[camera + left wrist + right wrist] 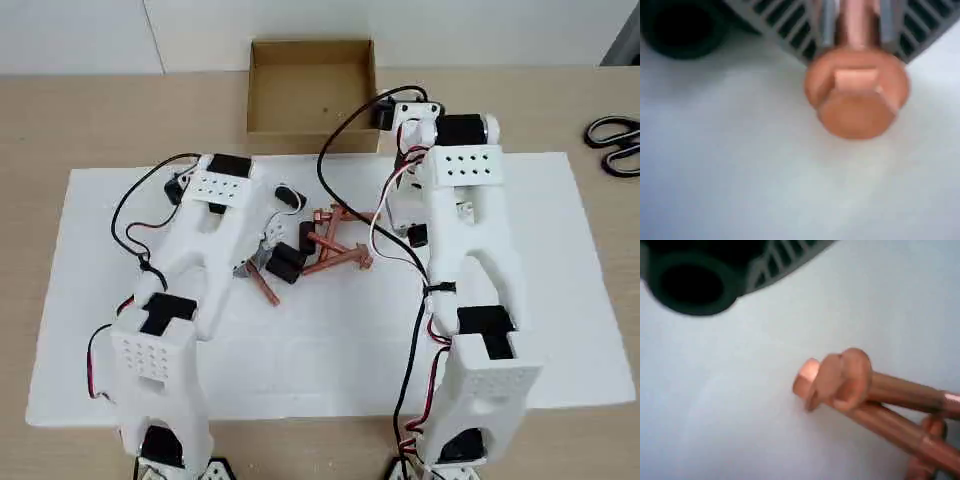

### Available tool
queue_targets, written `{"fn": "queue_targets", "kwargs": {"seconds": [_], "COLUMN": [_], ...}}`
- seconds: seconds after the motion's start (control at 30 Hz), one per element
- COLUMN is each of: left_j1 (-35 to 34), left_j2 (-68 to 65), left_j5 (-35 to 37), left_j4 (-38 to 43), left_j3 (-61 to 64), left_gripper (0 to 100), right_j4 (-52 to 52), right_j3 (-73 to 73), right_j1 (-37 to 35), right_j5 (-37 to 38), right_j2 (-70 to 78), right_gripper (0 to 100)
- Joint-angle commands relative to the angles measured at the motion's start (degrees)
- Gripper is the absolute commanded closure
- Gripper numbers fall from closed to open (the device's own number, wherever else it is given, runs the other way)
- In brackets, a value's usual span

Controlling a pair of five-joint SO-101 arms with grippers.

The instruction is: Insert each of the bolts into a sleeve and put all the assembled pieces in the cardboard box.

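Note:
My left gripper (258, 266) is low over the white sheet, shut on a copper bolt (266, 287). In the left wrist view the bolt's hexagonal head (857, 95) sticks out from between the ribbed fingers (790, 30), just above the sheet. A black sleeve (286, 263) lies right beside that gripper (856, 25), its opening (682, 25) showing. A pile of several copper bolts (338, 240) rests mid-sheet, close up as bolts (865, 395). My right arm (460, 200) folds down beside the pile. Another sleeve (687, 282) sits against its ribbed finger (785, 260); I cannot tell whether it is held.
The open cardboard box (311, 135) stands at the back, just beyond the sheet (320, 360). More black sleeves (290, 197) lie to the left of the pile. Scissors (615, 140) lie on the bare table at the far right. Cables hang over the pile.

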State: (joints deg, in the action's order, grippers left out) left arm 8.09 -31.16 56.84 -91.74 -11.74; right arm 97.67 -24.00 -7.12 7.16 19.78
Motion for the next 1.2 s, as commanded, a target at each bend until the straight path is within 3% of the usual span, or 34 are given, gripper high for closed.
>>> {"fn": "queue_targets", "kwargs": {"seconds": [0.0, 0.13, 0.33, 0.47, 0.7, 0.97, 1.17], "left_j1": [-0.35, -2.29, -7.12, -7.12, -5.98, -2.99, -2.02], "left_j2": [0.35, 0.35, 0.35, 0.97, 15.30, 24.70, 24.88], "left_j5": [-7.30, -20.57, -30.24, -31.56, -31.65, -33.58, -33.58], "left_j4": [-7.03, -8.70, -8.70, -8.79, -8.70, -8.70, -8.70], "left_j3": [-7.43, -14.02, -20.70, -22.99, -22.64, -22.29, -22.37], "left_gripper": [99, 99, 99, 99, 99, 99, 99], "right_j4": [0.22, 0.22, 0.57, 0.75, 1.10, -1.71, -11.47], "right_j3": [-2.11, -2.11, -2.11, -2.37, -0.09, 13.63, 26.99], "right_j1": [0.40, 0.22, -0.31, -2.33, -7.96, -11.38, -10.24], "right_j5": [-0.70, -0.53, -0.53, -0.26, -0.18, 6.86, 3.69], "right_j2": [-3.47, -3.47, -4.18, -7.08, -28.97, -47.08, -60.44], "right_gripper": [99.5, 99.5, 99.4, 99.3, 99.4, 99.1, 99.1]}}
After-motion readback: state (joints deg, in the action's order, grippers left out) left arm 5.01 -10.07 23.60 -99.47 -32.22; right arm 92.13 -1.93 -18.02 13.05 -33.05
